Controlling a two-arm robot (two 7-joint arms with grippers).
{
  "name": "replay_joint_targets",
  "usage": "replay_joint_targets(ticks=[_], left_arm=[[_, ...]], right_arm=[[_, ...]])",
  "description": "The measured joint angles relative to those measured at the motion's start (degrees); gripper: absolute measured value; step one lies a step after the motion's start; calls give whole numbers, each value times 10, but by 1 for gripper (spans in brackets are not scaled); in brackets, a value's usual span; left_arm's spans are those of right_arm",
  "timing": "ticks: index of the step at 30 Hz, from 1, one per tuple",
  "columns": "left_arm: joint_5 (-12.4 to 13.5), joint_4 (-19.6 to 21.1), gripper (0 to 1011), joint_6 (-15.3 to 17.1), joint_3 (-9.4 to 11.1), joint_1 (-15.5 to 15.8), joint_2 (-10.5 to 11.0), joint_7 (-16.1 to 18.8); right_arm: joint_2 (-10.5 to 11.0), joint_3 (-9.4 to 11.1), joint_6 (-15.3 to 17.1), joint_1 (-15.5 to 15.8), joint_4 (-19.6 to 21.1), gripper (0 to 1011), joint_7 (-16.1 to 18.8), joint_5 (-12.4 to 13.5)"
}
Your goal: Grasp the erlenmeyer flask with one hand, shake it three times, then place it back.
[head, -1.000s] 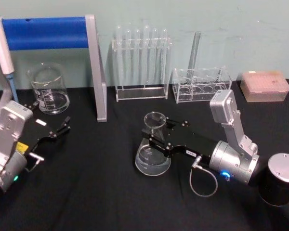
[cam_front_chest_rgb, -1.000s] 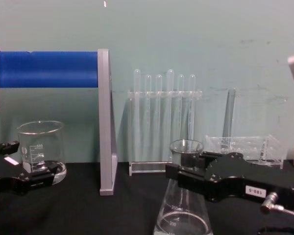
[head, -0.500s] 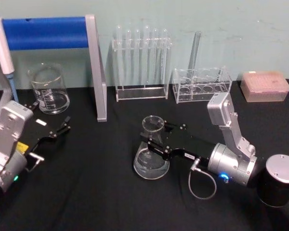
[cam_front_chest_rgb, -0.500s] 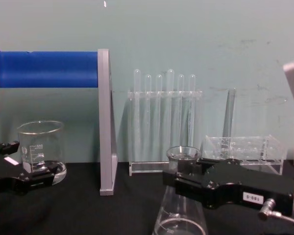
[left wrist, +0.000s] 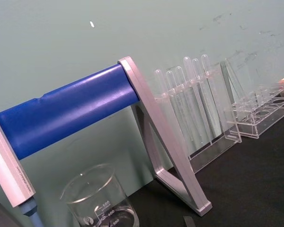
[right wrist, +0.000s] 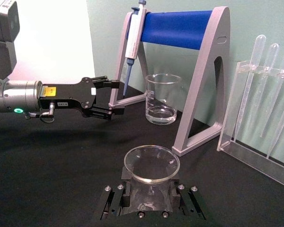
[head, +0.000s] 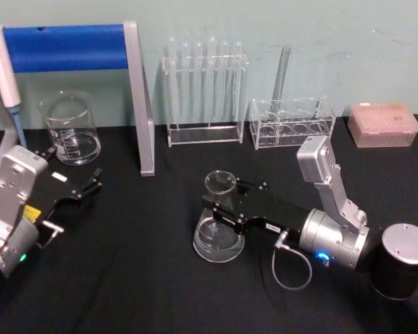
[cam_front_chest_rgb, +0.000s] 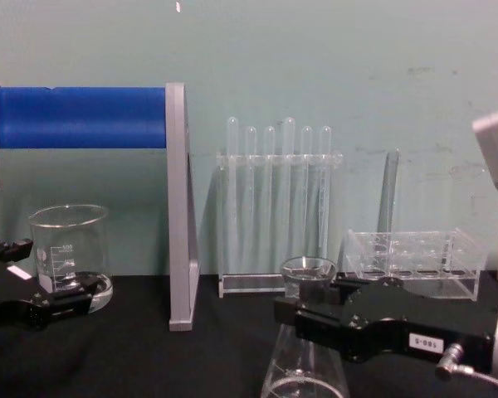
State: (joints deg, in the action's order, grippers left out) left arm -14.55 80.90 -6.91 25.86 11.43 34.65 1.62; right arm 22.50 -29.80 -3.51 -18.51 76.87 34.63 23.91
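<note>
right claw (head: 221, 207) round erlenmeyer flask (head: 218, 241) neck, base cropped in chest view

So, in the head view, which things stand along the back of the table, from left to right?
From the left: beaker, grey stand upright, test tube rack, low clear rack, pink box.
</note>
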Motion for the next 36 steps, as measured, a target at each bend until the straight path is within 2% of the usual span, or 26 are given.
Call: replay_joint_targets(ticks=[10, 15, 36], left_arm=[[0, 0, 1001, 0, 0, 0, 0, 0], [0, 0, 1001, 0, 0, 0, 0, 0], [0, 0, 1001, 0, 0, 0, 0, 0]], right_arm=[[1, -3, 7, -4, -3, 449, 2, 2], [4, -7, 4, -11, -10, 449, 14, 3], [3, -6, 6, -9, -7, 449, 10, 1]])
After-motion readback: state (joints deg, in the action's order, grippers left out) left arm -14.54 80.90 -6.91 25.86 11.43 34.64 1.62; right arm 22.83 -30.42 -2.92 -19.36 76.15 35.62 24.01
